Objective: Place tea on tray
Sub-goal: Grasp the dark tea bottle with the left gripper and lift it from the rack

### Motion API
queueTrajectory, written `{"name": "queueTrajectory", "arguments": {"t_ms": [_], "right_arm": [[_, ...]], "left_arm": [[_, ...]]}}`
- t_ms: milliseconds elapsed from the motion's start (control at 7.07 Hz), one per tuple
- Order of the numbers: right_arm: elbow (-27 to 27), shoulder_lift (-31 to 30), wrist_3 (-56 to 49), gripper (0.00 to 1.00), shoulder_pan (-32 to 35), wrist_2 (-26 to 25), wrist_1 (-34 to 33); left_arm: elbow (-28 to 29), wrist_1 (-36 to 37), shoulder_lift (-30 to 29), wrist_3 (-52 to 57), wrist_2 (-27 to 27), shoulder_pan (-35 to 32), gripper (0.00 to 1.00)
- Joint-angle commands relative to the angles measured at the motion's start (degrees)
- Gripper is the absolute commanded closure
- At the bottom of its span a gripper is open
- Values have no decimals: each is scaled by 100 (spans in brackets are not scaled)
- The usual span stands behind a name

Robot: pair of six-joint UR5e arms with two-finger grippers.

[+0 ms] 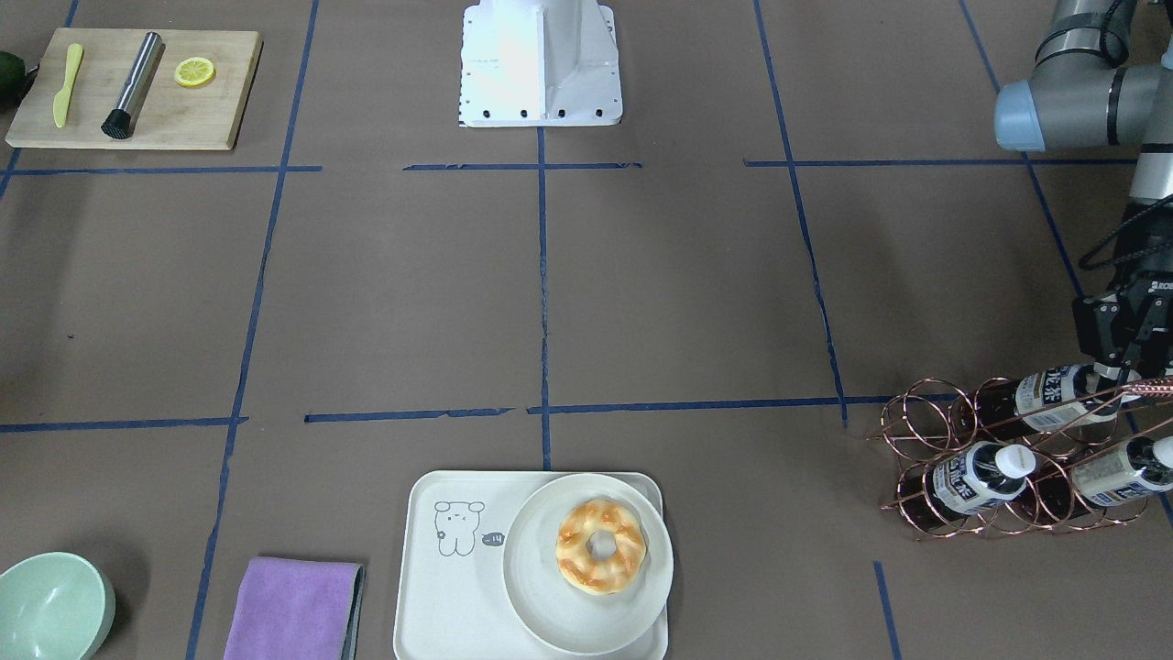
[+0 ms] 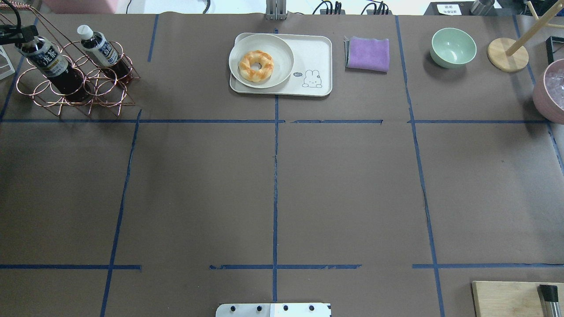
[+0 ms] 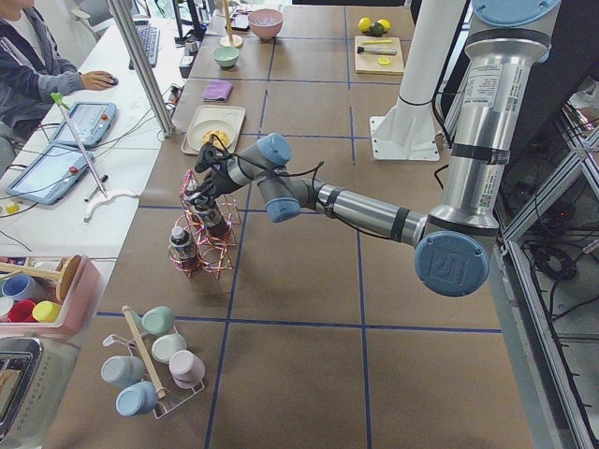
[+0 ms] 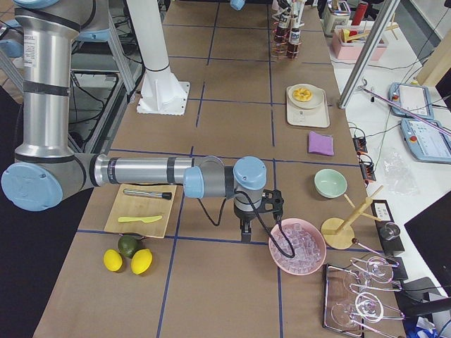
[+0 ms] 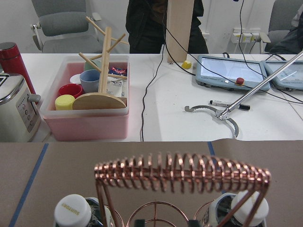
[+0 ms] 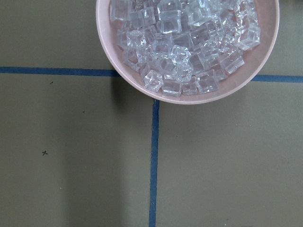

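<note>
Three tea bottles stand in a copper wire rack (image 1: 926, 431) at the table's far left. The top tea bottle (image 1: 1054, 394) has its cap end hidden by my left gripper (image 1: 1120, 371), which sits at that cap; it also shows in the overhead view (image 2: 46, 61). I cannot tell whether the gripper presses on the bottle. Two lower bottles (image 1: 976, 477) (image 1: 1123, 467) stand free. The cream tray (image 1: 431, 596) with a line cartoon holds a round plate (image 1: 541, 605) with a donut (image 1: 600, 545). My right gripper (image 4: 243, 229) hangs beside a pink bowl of ice; it is open.
A purple cloth (image 1: 293, 610) and a green bowl (image 1: 50, 610) lie beside the tray. A wooden board (image 1: 220, 92) with a knife, a muddler and a lemon slice sits near the robot base (image 1: 541, 64). The pink ice bowl (image 6: 118, 56) is under the right wrist.
</note>
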Motion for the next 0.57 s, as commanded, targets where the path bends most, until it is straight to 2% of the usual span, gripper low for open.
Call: {"name": "queueTrajectory", "arguments": {"t_ms": [0,424], "right_arm": [[0,0,0,0,0,0,0],[0,-9,0,0,0,9,0]], "left_arm": [[-45,35,11,7,-399,-269,97],[-176,52,19,7,-830,-560,97]]}}
